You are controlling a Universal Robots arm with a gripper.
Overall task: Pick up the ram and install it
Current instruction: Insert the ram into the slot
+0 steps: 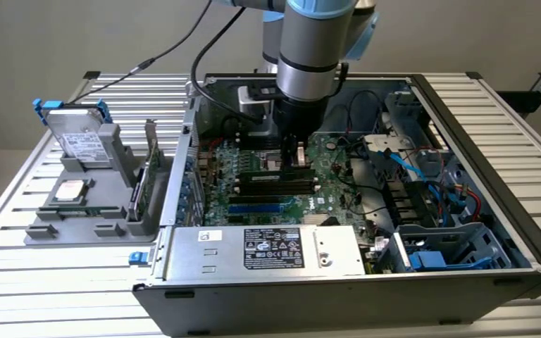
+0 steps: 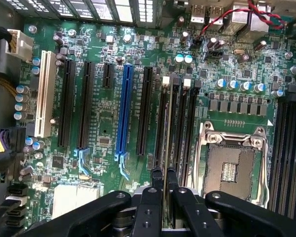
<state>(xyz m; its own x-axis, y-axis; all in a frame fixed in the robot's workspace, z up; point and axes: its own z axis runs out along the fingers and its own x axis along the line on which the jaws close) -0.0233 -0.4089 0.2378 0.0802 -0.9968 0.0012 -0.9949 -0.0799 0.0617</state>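
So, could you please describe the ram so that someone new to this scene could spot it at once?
Find the open computer case and the green motherboard inside it. The gripper reaches down beside the silver CPU socket. The ram is the thin stick pinched edge-on between its fingers, in line with the black slots; it alone is held.

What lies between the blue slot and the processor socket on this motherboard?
In the wrist view: one black expansion slot, then the black memory slots, with the ram standing edge-on at one of them, held in the gripper.
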